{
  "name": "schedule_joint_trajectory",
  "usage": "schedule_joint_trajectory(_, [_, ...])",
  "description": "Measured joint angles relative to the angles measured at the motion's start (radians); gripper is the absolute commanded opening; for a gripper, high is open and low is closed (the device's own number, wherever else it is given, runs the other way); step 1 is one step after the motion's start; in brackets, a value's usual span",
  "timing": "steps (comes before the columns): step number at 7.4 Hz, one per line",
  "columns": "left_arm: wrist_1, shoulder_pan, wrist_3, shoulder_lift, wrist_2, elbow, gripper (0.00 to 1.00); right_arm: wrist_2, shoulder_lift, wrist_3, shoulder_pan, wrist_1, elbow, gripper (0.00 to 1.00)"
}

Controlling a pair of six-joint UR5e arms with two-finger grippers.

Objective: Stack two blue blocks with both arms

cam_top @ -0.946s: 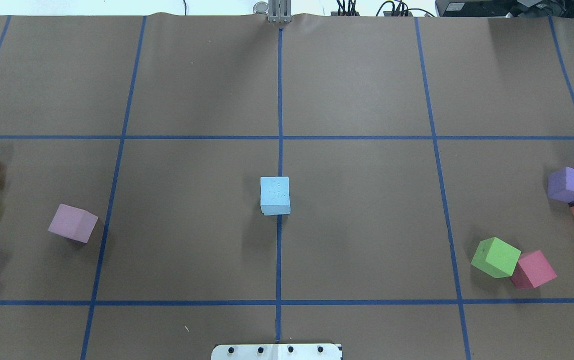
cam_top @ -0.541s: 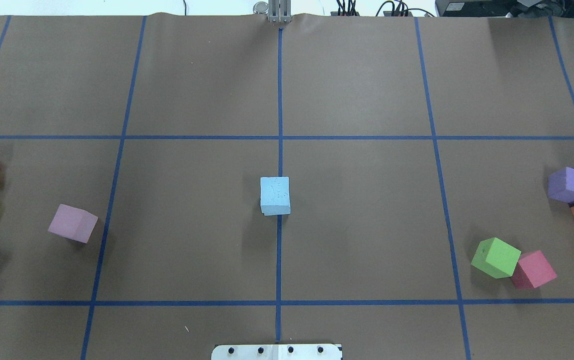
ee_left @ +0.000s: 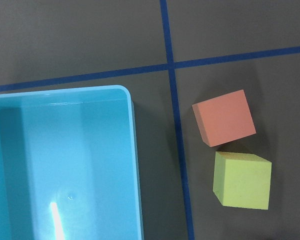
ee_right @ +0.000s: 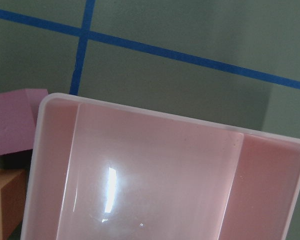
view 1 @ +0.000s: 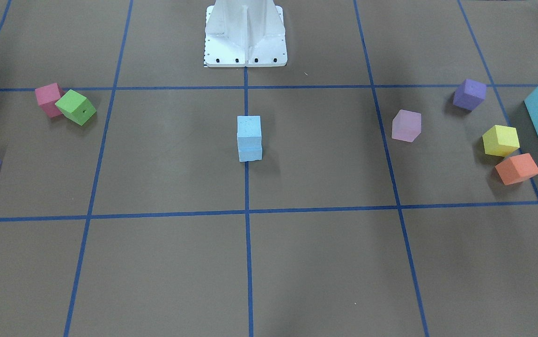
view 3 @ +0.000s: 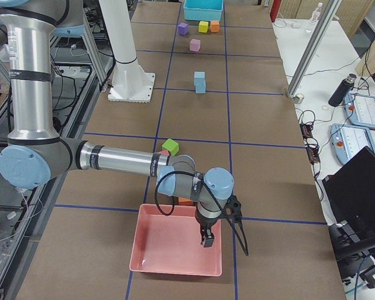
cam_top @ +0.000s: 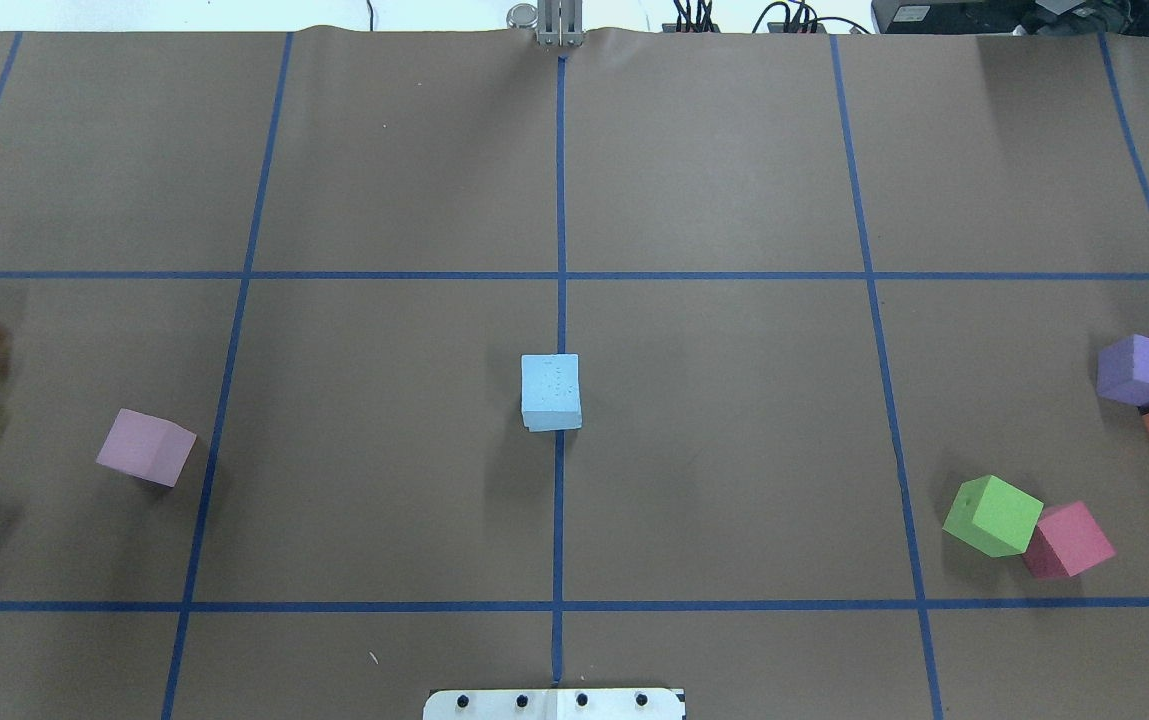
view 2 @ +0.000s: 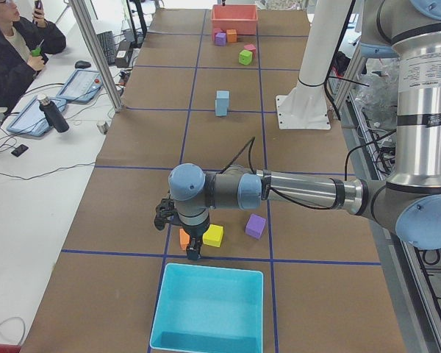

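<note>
Two pale blue blocks stand stacked at the table's centre on the blue middle line, the upper block (view 1: 249, 126) on the lower block (view 1: 250, 153); from overhead only the top face of the stack (cam_top: 550, 390) shows. No arm is near them. My left gripper (view 2: 193, 255) hangs over the near rim of the turquoise box (view 2: 209, 316) at the table's left end. My right gripper (view 3: 206, 240) hangs over the pink tray (view 3: 175, 247) at the right end. Both show only in the side views, so I cannot tell whether they are open or shut.
Loose cubes lie at both ends: orange (ee_left: 223, 124) and yellow (ee_left: 241, 180) beside the turquoise box (ee_left: 60, 165), pale purple (cam_top: 145, 446), green (cam_top: 992, 514), pink (cam_top: 1067, 539), purple (cam_top: 1140, 369). The white pedestal (view 1: 245, 32) stands mid-table at the robot's side.
</note>
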Motion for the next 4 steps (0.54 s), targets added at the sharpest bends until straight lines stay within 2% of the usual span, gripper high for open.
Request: schedule_joint_trajectory(4, [0.000,-0.001,-0.001,0.008,0.000,-0.002,0.98,0.001,0.001,0.000,0.000,0.001,0.003,1.00])
